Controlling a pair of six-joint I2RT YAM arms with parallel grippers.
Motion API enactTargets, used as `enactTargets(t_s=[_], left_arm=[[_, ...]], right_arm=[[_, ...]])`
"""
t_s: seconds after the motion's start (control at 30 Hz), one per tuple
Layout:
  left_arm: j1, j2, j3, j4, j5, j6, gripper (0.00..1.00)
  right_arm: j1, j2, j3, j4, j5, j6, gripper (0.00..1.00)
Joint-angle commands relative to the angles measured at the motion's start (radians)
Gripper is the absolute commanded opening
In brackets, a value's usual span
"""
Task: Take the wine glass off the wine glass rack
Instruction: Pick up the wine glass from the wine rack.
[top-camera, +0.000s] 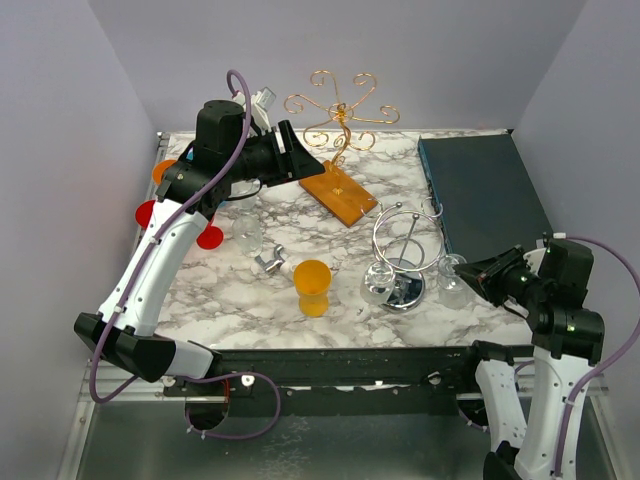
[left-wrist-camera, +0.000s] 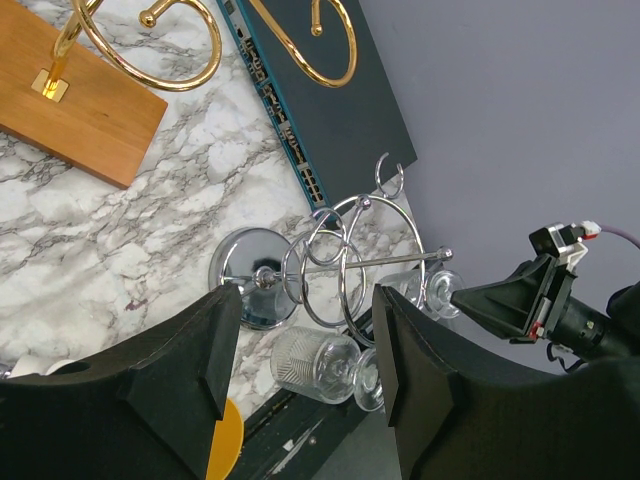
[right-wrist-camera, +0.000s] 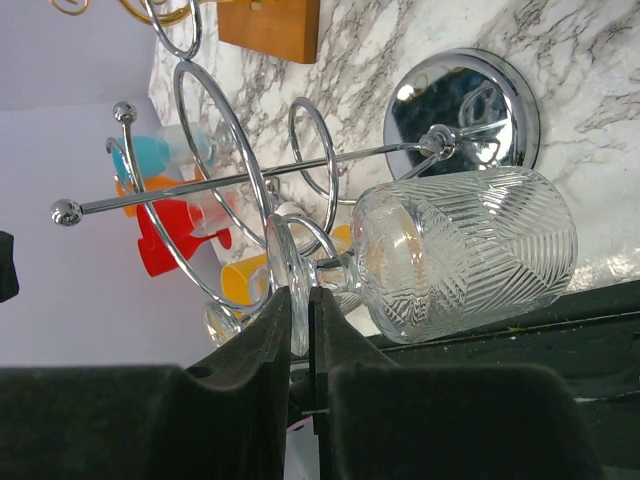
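Right gripper is clamped on the flat foot of a clear wine glass. Both fingers press the foot's edge w/ almost no gap btwn them. The glass has a cut line pattern & hangs foot-up, bowl-down on the right side of the chrome rack. Its bowl is low, near the marble-look table, close to the front edge.

A 2nd clear glass of the same kind is at the rack's left side, so 2 glasses at this rack. Can't tell if the 2nd one hangs or rests on the table. The rack has 1 round mirror base, 1 upright pole & several wire rings.

Racks: 2 in all. The other is a gold wire rack on a wooden base, farther back. Left gripper hangs high above the table, jaws apart, holding nothing.

Also on the table:
- 1 yellow-orange cup, left of the chrome rack
- 1 clear tumbler
- 2 red pieces & 1 orange piece, partly hidden by the left arm
- 1 dark flat box at right rear
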Motion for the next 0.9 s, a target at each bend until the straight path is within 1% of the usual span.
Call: enactTargets(t_s=[0.0, 0.53, 0.73, 0.87], left_arm=[[-0.005, -0.021, -0.005, 0.015, 0.016, -0.001, 0.61], [-0.005, -0.026, -0.005, 0.015, 0.004, 0.001, 0.61], [-0.005, -0.027, -0.011, 0.016, -0.007, -0.001, 0.58], [-0.005, -0.027, -0.01, 0.017, -0.015, -0.002, 0.58]], right_arm=[[-0.002, 0.006, 0.026, 0.014, -0.024, 0.014, 0.0], [-0.002, -0.013, 0.059, 0.002, 0.027, 0.023, 0.0], [-0.001, -0.026, 0.073, 0.001, 0.035, 0.017, 0.01], [-0.002, -0.038, 0.083, -0.006, 0.046, 0.016, 0.01]])
